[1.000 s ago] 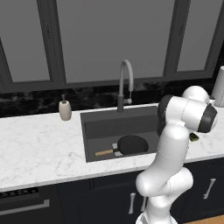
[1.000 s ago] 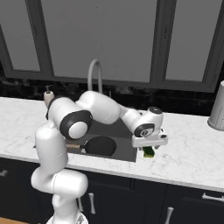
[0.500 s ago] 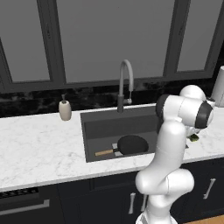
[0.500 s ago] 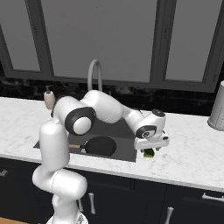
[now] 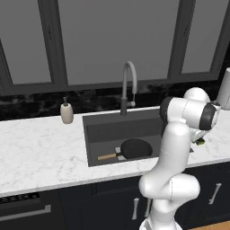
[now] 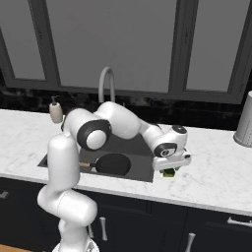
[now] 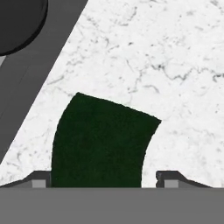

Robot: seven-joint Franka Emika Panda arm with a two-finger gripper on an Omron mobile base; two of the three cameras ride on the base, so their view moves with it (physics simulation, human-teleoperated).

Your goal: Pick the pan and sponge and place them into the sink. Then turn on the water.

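Your gripper is down at the marble counter just right of the sink, with the sponge standing between its two fingers. In the hand view the finger tips sit on either side of the sponge: the left one looks right against its edge, while the right one is apart from it with bare counter showing between. So the jaws stand fairly wide around the sponge, and you can tell from the hand view that they do not have a grip on it.

Look at the sponge: from the hand it is a dark green block with a slightly curved outline, resting on the white veined counter near the sink's rim. In the right base view you see its yellow-green side peeking out under the hand; in the left base view a small green bit shows beside the wrist.

The pan lies in the sink, round and black, its light wooden handle pointing left. The grey gooseneck faucet stands behind the basin, with no water running from it.

Your arm rises from the base, bends at a high elbow over the sink's front, then reaches right and down, the wrist turned so the hand points at the counter.
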